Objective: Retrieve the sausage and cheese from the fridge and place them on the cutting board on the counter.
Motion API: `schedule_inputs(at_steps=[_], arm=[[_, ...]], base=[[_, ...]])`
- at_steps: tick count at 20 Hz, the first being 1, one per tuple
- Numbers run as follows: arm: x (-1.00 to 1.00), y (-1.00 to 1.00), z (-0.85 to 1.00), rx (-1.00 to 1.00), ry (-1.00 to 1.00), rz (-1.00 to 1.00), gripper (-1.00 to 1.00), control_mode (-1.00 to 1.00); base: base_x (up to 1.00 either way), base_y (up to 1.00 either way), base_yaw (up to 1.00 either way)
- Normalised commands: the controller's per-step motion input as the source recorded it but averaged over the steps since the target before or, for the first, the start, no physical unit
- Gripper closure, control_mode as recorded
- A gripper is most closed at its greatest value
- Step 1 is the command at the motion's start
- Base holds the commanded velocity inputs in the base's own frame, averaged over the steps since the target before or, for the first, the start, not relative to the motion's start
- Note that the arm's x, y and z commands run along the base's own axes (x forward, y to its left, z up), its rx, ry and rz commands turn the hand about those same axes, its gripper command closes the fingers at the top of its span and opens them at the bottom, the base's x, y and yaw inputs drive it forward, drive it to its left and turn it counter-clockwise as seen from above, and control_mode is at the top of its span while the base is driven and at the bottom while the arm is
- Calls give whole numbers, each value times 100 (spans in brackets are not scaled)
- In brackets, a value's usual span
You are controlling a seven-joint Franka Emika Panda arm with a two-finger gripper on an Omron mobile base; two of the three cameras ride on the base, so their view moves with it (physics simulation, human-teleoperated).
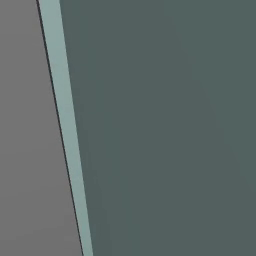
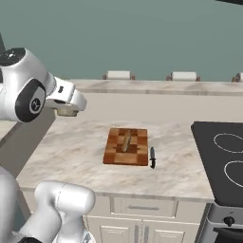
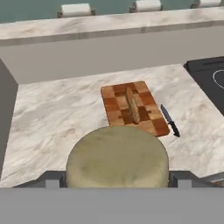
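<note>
My gripper (image 2: 67,110) is shut on the cheese (image 3: 117,157), a pale tan-yellow round chunk that bulks large between the fingers in the hand view. It hangs over the left part of the counter (image 2: 61,152), left of and above the cutting board (image 2: 126,146). The sausage (image 2: 126,141) lies on the middle of the board, lengthwise; in the hand view the sausage (image 3: 132,105) rests on the checkered board (image 3: 146,118) just beyond the cheese. A teal wall with a pale edge (image 1: 65,125) stands very close in the left base view.
A black knife (image 2: 152,157) lies on the counter just right of the board. A black stove top (image 2: 223,156) sits at the right. A raised ledge (image 2: 142,87) runs behind the counter. A low wall bounds the counter on the left.
</note>
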Motion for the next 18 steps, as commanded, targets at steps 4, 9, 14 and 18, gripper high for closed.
schedule_inputs(at_steps=[4, 9, 14, 18], arm=[[89, -23, -24, 0, 33, 0, 100, -100], [53, -17, -50, 0, 25, 0, 100, -100], [75, -20, -76, 0, 18, 0, 100, -100], [74, -21, -82, 0, 8, 0, 100, -100]], base=[[0, 0, 0], [0, 0, 0], [0, 0, 0], [0, 0, 0]])
